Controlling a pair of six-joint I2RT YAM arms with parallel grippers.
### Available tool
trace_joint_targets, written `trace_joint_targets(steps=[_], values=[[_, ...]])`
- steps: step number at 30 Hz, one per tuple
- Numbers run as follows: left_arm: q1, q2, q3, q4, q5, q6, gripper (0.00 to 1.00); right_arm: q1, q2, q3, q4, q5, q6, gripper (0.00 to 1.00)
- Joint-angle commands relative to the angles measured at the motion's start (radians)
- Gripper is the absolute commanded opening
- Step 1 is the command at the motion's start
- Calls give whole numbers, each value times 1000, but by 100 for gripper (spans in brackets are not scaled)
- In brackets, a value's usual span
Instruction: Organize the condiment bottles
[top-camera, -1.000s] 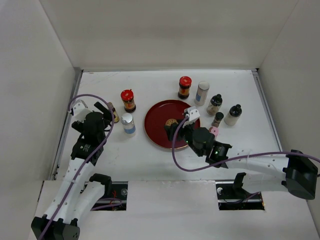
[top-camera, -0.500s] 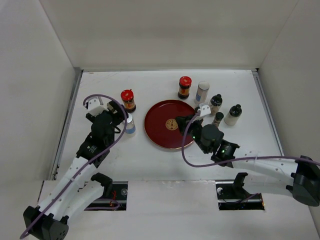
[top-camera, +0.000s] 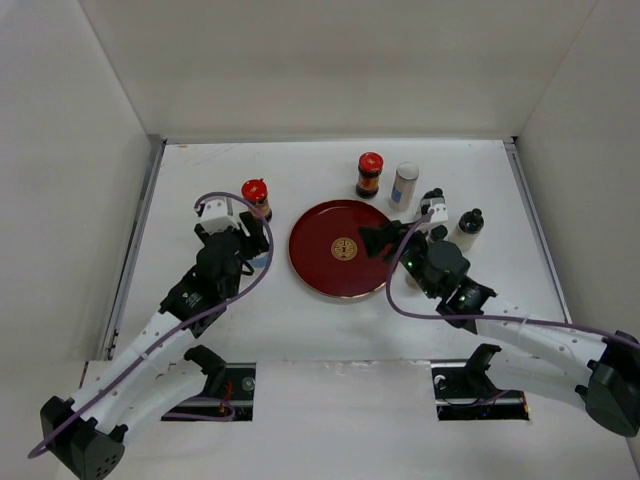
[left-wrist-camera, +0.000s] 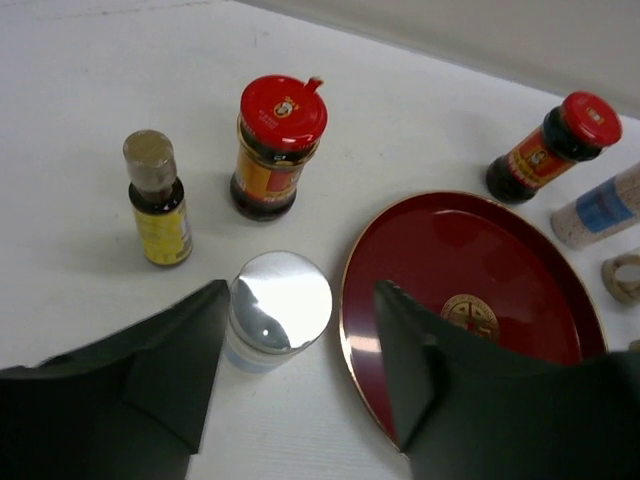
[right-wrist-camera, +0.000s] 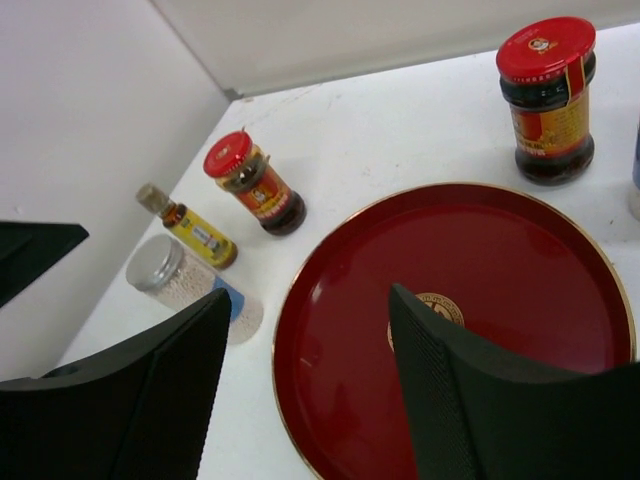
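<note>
My left gripper is open and empty, short of and above a silver-capped, blue-labelled bottle. In its wrist view the left finger lines up with the cap's edge and a gap shows on the right side. From above, that gripper covers most of the bottle. A small yellow-labelled bottle and a red-lidded jar stand just beyond. The second red-lidded jar and a white cylinder stand behind the dark red plate. My right gripper hangs open and empty over the plate's right edge.
Black-capped bottles stand to the right of the plate, one of them partly hidden by my right wrist. White walls close the table in on the left, back and right.
My left gripper has travelled right toward the silver-capped bottle and narrowed its jaws. My right gripper has drawn back from the plate's middle toward its right edge.
</note>
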Motion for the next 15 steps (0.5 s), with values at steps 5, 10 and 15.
trace_joint_targets(steps=[5, 10, 15], values=[[-32, 52, -4, -54, -92, 42, 73, -1, -8, -20, 90, -64, 4, 73], [-42, 100, -5, -45, -84, 38, 76, -1, 7, -14, 90, -67, 2, 74], [-31, 169, 2, -21, -83, 42, 76, -1, 2, -15, 88, -67, 2, 75]])
